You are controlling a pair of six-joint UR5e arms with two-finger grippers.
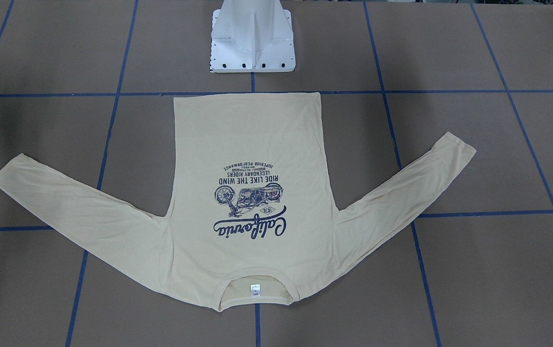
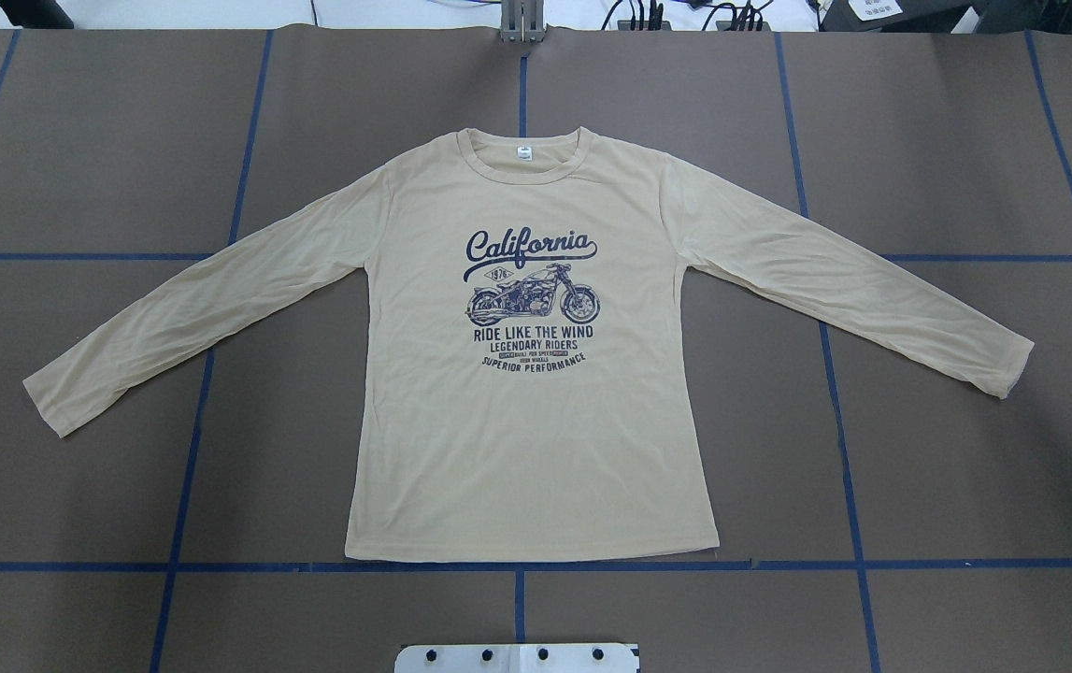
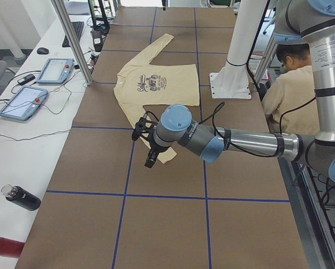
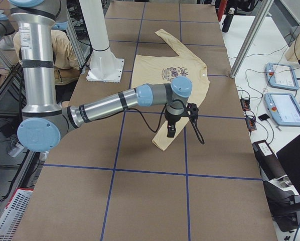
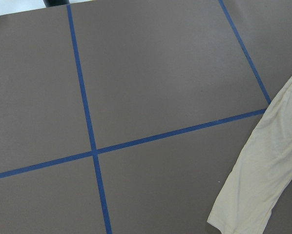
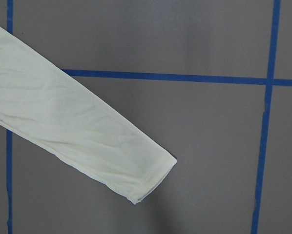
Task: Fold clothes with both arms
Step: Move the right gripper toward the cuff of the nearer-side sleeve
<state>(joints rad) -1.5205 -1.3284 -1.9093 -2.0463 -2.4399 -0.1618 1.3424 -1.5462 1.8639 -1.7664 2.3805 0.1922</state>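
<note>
The shirt [image 2: 536, 449] lies flat and print up in the middle of the table [image 2: 78, 140]. Its collar [image 2: 526, 168] is toward the far edge and its hem [image 2: 532, 559] is toward the robot's edge, just short of the pedestal [image 1: 253, 43]. No fold has been made, so this looks like the opening step, the approach to the sleeves. The left sleeve [image 2: 199, 308] and right sleeve [image 2: 853, 290] spread out and slant back toward the robot's edge, each ending well inside the table's ends. The left gripper [image 3: 149, 157] hangs above the left cuff [image 5: 224, 222] and the right gripper [image 4: 170, 129] above the right cuff [image 6: 153, 178]. Both grippers show only in the side views, their fingers are open, and neither looks to be holding cloth. The next move probably calls for each gripper to come down on its cuff, pinch the thin fabric off the table, and carry it inward across the chest. Bare table lies on all sides of the sleeves for that sweep. The thin cloth lying flush on the table may be hard to pinch.
</note>
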